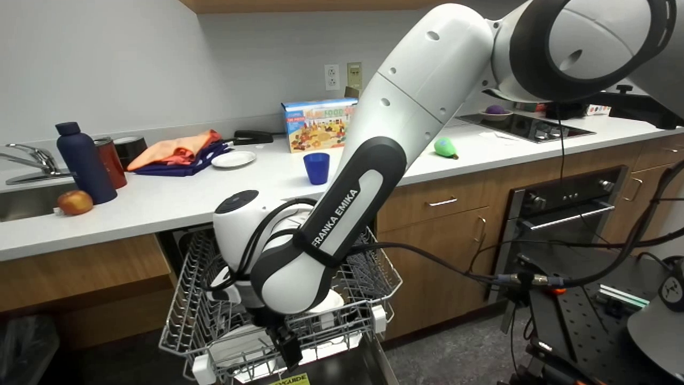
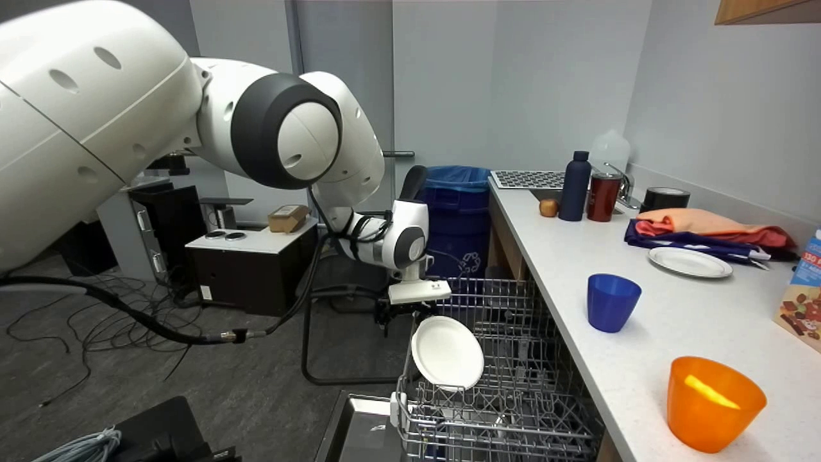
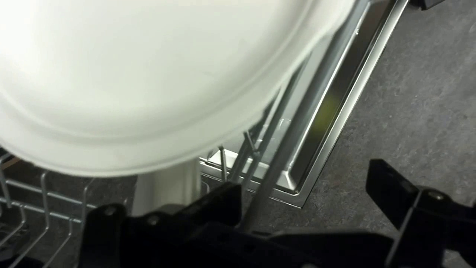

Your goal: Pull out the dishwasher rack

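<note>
The dishwasher rack [image 1: 358,306] is a grey wire basket that stands out from under the counter, above the open door. It also shows in an exterior view [image 2: 500,420]. A white plate [image 2: 448,353] leans among its tines and fills much of the wrist view [image 3: 148,74]. My gripper [image 3: 303,193] is open wide at the rack's front edge. In the wrist view the front bar [image 3: 284,149] runs between the fingers, close to the left one; contact cannot be told. The gripper also shows in an exterior view [image 1: 286,345].
The open dishwasher door [image 2: 365,427] lies below the rack. The counter [image 1: 176,206] overhangs its back part and bears a blue cup [image 1: 317,168], an orange cup [image 2: 712,410] and a navy bottle [image 1: 85,163]. A black cable [image 1: 422,259] hangs from the arm.
</note>
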You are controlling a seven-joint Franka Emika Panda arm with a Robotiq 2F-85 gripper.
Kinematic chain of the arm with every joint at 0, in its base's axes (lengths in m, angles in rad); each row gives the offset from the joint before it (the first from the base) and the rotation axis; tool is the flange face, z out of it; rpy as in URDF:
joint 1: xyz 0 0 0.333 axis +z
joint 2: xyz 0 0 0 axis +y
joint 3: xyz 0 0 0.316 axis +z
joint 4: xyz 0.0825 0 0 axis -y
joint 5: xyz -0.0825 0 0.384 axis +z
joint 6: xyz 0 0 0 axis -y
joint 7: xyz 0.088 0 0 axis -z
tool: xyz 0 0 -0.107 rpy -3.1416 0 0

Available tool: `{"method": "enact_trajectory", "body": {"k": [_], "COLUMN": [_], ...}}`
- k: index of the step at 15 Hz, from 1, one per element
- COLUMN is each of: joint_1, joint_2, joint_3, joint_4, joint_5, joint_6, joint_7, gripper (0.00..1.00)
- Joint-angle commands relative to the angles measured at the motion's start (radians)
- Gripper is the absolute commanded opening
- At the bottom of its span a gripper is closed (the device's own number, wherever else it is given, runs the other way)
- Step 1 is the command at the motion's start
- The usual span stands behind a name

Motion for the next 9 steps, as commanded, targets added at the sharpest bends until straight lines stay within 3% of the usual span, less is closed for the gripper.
{"method": "enact_trajectory", "body": {"k": [1,9], "joint_1": [-0.018,-0.008], "joint_2": [-0.002,0.020], "joint_3": [0.058,0.105], "joint_4": [-0.023,0.017], "joint_5": [0.022,0.034], "joint_6": [-0.011,-0.061], "joint_7": [-0.074,-0.183], "gripper": [1.00,1.00]}}
